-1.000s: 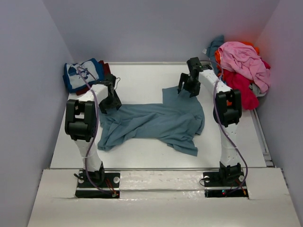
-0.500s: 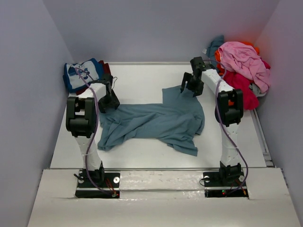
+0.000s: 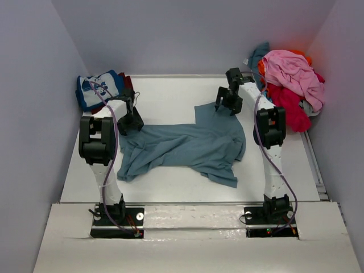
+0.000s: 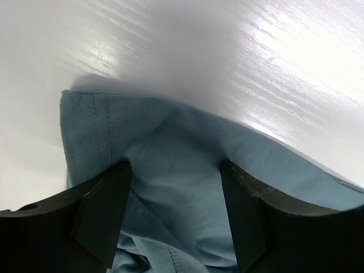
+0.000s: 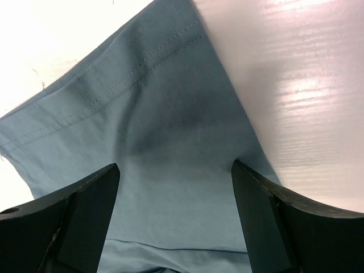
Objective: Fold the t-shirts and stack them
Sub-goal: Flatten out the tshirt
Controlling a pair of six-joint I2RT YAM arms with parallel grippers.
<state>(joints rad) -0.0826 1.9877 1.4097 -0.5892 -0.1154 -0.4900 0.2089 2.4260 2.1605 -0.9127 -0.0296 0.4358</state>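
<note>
Spread apart at the left gripper, pinching nothing, with the dark fingers set either side of a soft ridge of the slate-blue t-shirt, just inside a stitched hem that curls up on the left of the wrist view. Not clear whether the tips press the cloth. Spread as wide at the right gripper, likewise holding nothing, poised over a flat hemmed corner of the same shirt, with bare white tabletop beyond the hem on both sides. Outward from there, seen from above: shirt lying rumpled across the middle of the tabletop, long axis running from left edge to right edge, left end bunched under the left gripper, one flap reaching toward the far edge under the right gripper, another flap pointing toward the near edge on the right. Nothing lying on top of it apart from the two arms leaning over its ends. In the far left corner, a folded printed blue t-shirt on top of a dark red t-shirt, close behind the left arm. In the far right corner, a loose heap just beside the right arm: pink t-shirt uppermost, red t-shirt below it, orange t-shirt and teal t-shirt showing at the back.
</note>
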